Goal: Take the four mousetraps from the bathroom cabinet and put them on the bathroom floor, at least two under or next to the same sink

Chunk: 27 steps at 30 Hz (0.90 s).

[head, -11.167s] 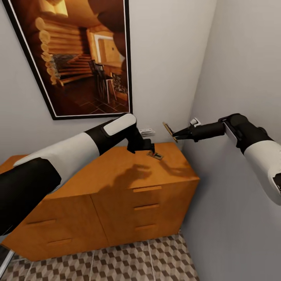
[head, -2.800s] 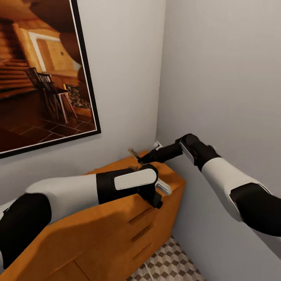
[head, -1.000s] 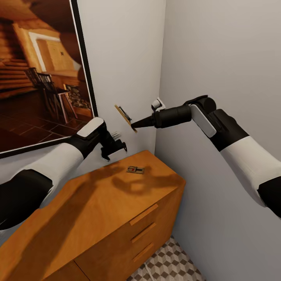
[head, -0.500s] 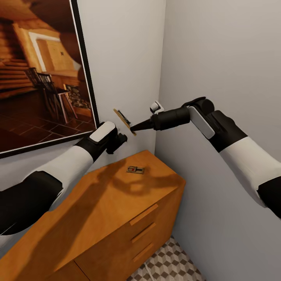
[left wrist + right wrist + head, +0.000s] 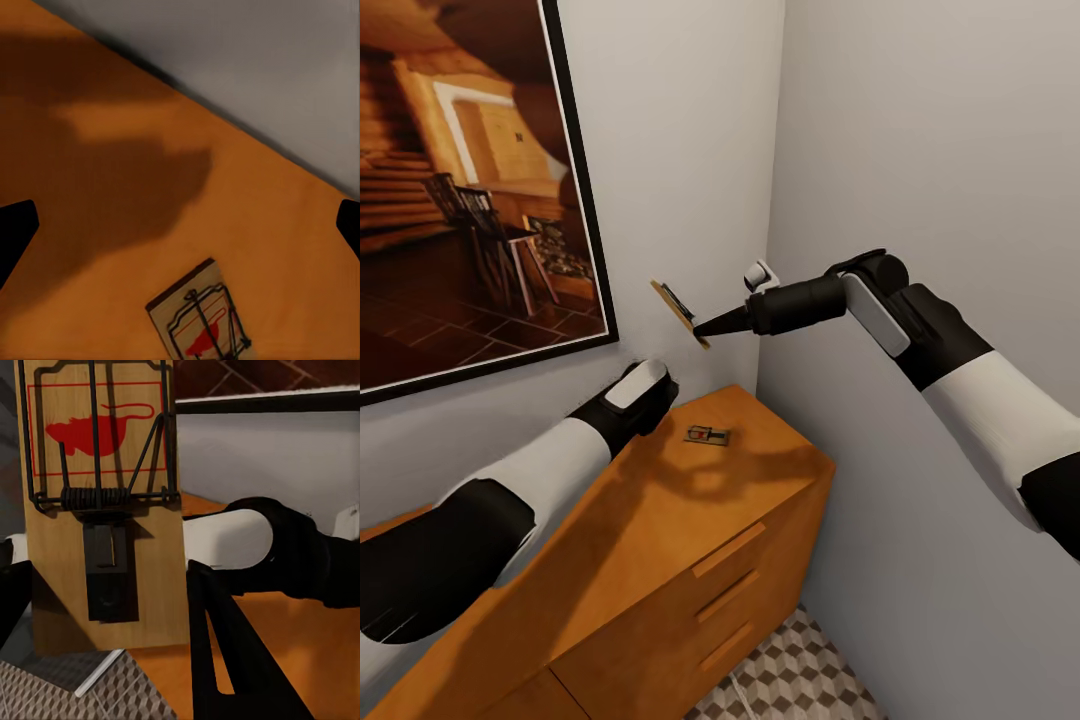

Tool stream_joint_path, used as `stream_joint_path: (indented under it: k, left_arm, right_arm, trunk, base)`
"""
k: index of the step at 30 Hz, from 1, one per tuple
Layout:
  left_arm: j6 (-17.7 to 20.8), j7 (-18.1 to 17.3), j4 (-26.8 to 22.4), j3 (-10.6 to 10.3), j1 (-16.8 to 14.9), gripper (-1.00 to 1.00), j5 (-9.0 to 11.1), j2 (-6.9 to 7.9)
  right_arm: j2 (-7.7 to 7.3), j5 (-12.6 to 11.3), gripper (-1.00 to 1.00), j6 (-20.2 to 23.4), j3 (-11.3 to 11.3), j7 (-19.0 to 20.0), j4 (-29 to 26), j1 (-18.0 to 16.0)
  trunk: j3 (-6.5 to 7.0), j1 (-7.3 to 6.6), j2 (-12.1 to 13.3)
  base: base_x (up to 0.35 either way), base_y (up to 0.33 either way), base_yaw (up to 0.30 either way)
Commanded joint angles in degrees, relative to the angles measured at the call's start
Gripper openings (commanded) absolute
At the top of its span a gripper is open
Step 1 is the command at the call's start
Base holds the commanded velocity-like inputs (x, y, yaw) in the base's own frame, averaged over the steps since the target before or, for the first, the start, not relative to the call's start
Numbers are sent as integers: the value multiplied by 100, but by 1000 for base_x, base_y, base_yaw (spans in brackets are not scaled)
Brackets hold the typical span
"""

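A framed picture (image 5: pixel 470 190) of a log cabin interior hangs on the grey wall at far left. Below it, the left arm reaches over the orange-brown cabinet (image 5: pixel 660 560). The left gripper (image 5: pixel 180 217) hovers above the cabinet top with its fingers spread wide and empty. A mousetrap (image 5: pixel 706 435) lies flat on the wood just ahead of it, near the back corner. To the right, raised in the air near the wall, the right gripper (image 5: pixel 700 328) pinches a second mousetrap (image 5: pixel 679 311) by its edge. The step in hand appears to be collecting traps. Next, the left gripper would need to lower over the lying trap and close on it.
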Motion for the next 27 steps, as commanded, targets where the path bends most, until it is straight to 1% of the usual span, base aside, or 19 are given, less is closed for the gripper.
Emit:
stream_joint_path:
  k: [1, 2, 5, 8, 9, 10, 12, 13, 15, 16, 17, 19, 21, 24, 25, 27]
  left_arm:
    - [-167, 33, -2, -43, 32, 100, 32, -10]
    - [-305, 49, -2, -43, 67, 100, 36, -21]
    - [-471, 141, -3, -43, 122, 100, 41, -36]
    - [-647, 465, -20, -43, 166, 100, 67, -78]
    - [-810, 645, -29, -43, 175, 100, 77, -115]
    - [-915, 742, -34, -45, 178, 100, 78, -132]
    - [-1429, 1128, -99, -53, 185, 100, 78, -180]
    - [-1555, 1219, -136, -53, 186, 100, 76, -186]
    - [-1951, 1599, -300, -56, 192, 100, 72, -198]
    - [-2090, 1792, -359, -58, 201, 100, 69, -201]
    - [-2155, 1881, -380, -58, 209, 100, 68, -204]
    - [-2416, 2122, -437, -64, 251, 100, 63, -211]
    - [-2658, 2236, -460, -68, 287, 100, 63, -214]
    - [-2811, 2296, -474, -93, 319, 100, 62, -228]
    - [-2831, 2304, -484, -123, 323, 100, 59, -235]
    - [-2852, 2308, -561, -260, 328, 100, 56, -245]
  right_arm:
    - [-5, -27, -100, 36, 15, 7, 2, -8]
    - [-3, -27, -100, 36, 14, 6, 2, -8]
    - [3, -27, -100, 36, 16, 5, 2, -10]
    - [10, -27, -100, 36, 14, 5, 3, -8]
    - [11, -27, -100, 36, 12, 5, 3, -8]
    - [11, -27, -100, 36, 12, 5, 3, -8]
    - [12, -27, -100, 36, 10, 5, 3, -8]
    - [12, -27, -100, 36, 10, 5, 3, -8]
    - [13, -27, -100, 36, 9, 5, 3, -8]
    - [13, -27, -100, 36, 11, 5, 3, -8]
    - [13, -27, -100, 36, 12, 5, 3, -8]
    - [13, -27, -100, 36, 15, 5, 3, -8]
    - [13, -27, -100, 36, 17, 5, 3, -8]
    - [27, -27, -100, 36, 17, 5, 3, -8]
    - [32, -27, -100, 36, 18, 3, 3, -8]
    - [41, -27, -100, 36, 18, -2, 3, -8]
  trunk:
    - [-6, 0, -4]
    - [-6, 0, -4]
    - [-6, 0, -4]
    - [-6, 0, -4]
    - [-6, 0, -4]
    - [-6, 0, -4]
    - [-6, 0, -4]
    - [-6, 0, -4]
    - [-6, 0, -4]
    - [-6, 0, -4]
    - [-6, 0, -4]
    - [-6, 0, -4]
    - [-6, 0, -4]
    - [-6, 0, -4]
    - [-6, 0, -4]
    - [-6, 0, -4]
  base:
    - [0, 0, 0]
    - [0, 0, 0]
    - [0, 0, 0]
    - [0, 0, 0]
    - [0, 0, 0]
    - [0, 0, 0]
    - [0, 0, 0]
    - [0, 0, 0]
    - [0, 0, 0]
    - [0, 0, 0]
    - [0, 0, 0]
    - [0, 0, 0]
    - [0, 0, 0]
    - [0, 0, 0]
    - [0, 0, 0]
    - [0, 0, 0]
